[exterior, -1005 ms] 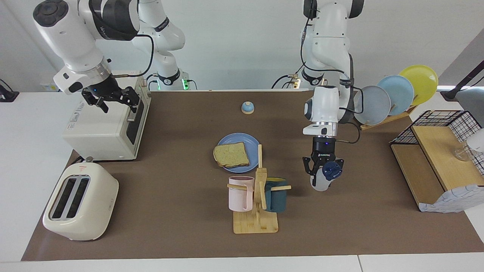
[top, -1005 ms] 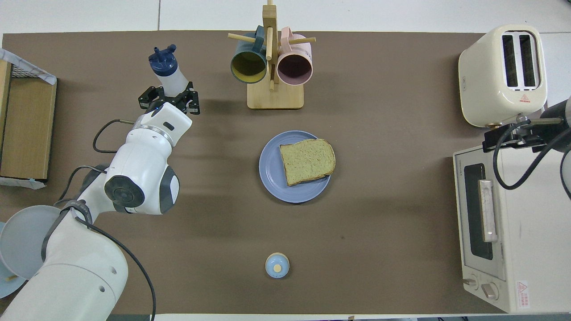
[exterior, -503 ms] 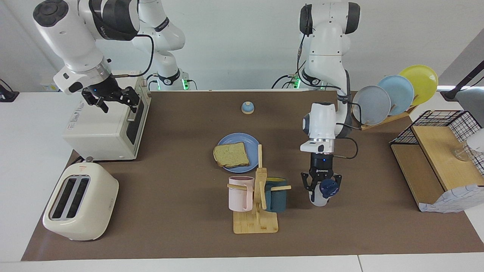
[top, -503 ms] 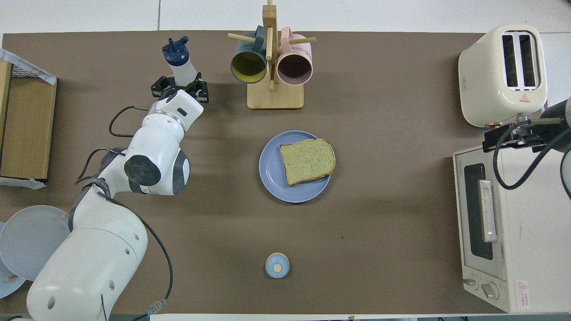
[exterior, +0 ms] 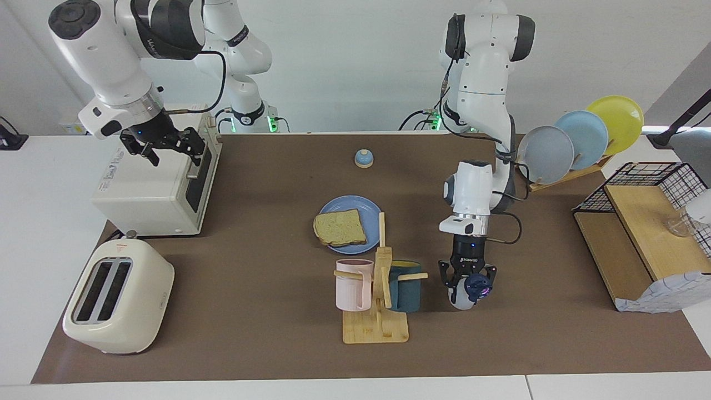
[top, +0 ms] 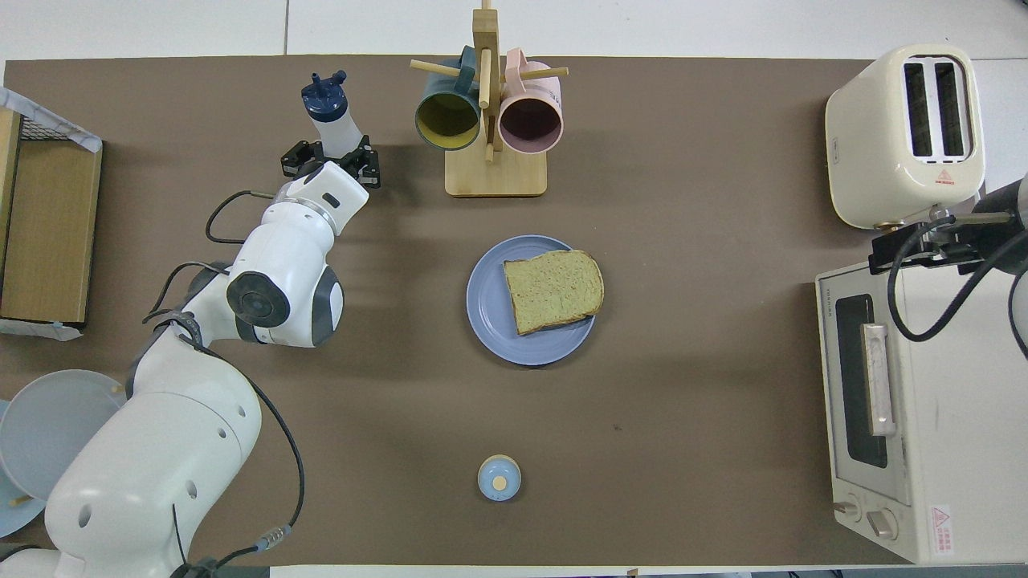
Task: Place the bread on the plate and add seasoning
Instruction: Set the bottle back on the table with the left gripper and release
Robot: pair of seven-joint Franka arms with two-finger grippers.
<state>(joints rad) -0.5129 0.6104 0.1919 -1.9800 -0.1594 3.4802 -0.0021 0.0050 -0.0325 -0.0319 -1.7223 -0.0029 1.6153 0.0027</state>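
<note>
- Left claw (exterior: 465, 281) was clamped on the bottle (exterior: 464, 292): translucent white plastic, navy looped cap, tilted, low over the brown bench (exterior: 250, 311) beside the wooden mug rack (exterior: 377, 311).
- Bread (exterior: 339, 227), a square speckled tan slice with a darker crust, lay flat on the round blue plate (exterior: 355, 204) mid-bench.
- Right claw (exterior: 166, 147) waited, fingers apart, over the boxy cream oven (exterior: 144, 194).

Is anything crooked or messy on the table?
Only the bread: it lies off-centre on the blue plate, one crust edge hanging over the rim toward the right arm's end. Nothing is spilled. The left gripper holds the seasoning bottle beside the mug rack.
</note>
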